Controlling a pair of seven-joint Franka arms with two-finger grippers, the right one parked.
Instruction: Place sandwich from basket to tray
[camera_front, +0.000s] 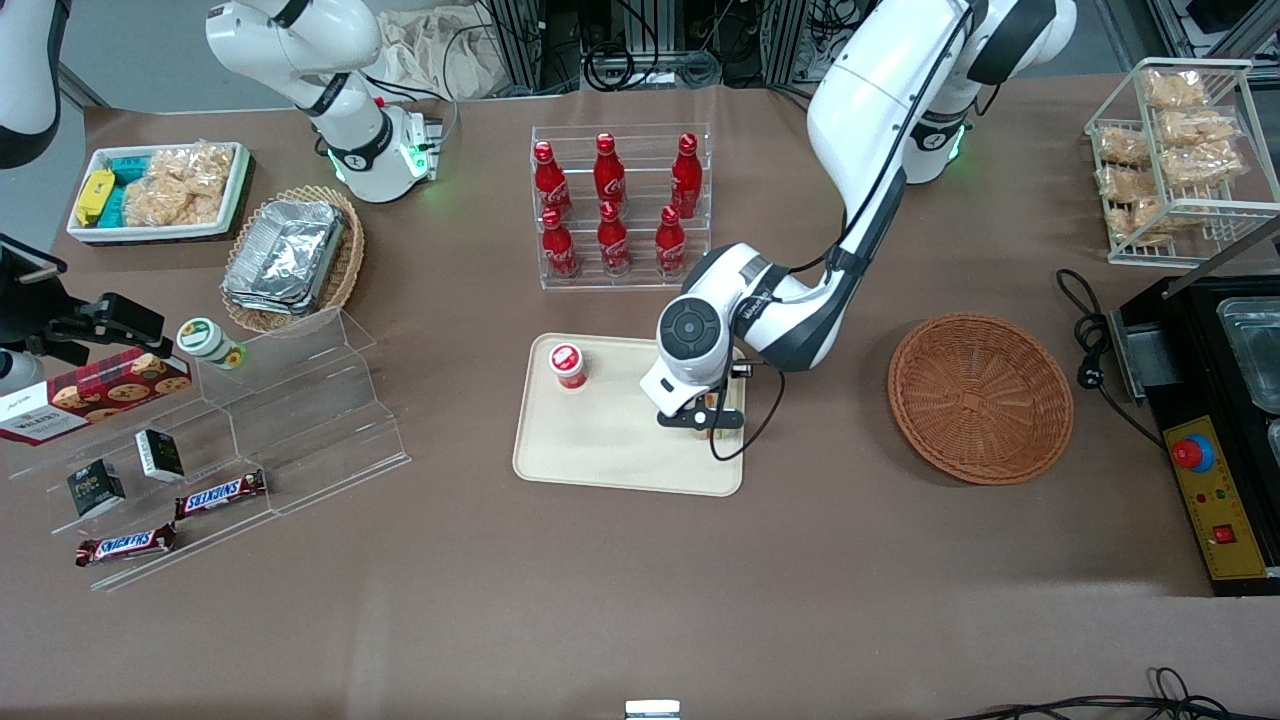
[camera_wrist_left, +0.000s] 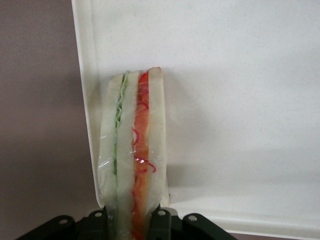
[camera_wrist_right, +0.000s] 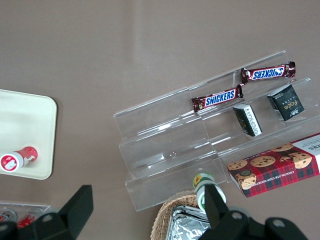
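Note:
My left gripper (camera_front: 705, 416) hangs low over the cream tray (camera_front: 600, 445), at the edge nearest the working arm's end. It is shut on the sandwich (camera_wrist_left: 132, 160), a wrapped white wedge with green and red filling lines. Both black fingers (camera_wrist_left: 161, 220) press its sides, and the gripper (camera_wrist_left: 131, 226) holds it by one end. The wedge lies along the tray's rim (camera_wrist_left: 86, 100), over the tray floor (camera_wrist_left: 230, 100). I cannot tell whether it touches the tray. In the front view the wrist hides nearly all of it. The round reddish-brown basket (camera_front: 980, 398) lies empty, toward the working arm's end.
A small red-capped bottle (camera_front: 568, 365) stands on the tray, toward the parked arm's end. A clear rack of red cola bottles (camera_front: 612, 205) stands farther from the camera than the tray. A clear stepped shelf with snacks (camera_front: 270, 420) sits toward the parked arm's end. A black appliance (camera_front: 1215, 400) stands beside the basket.

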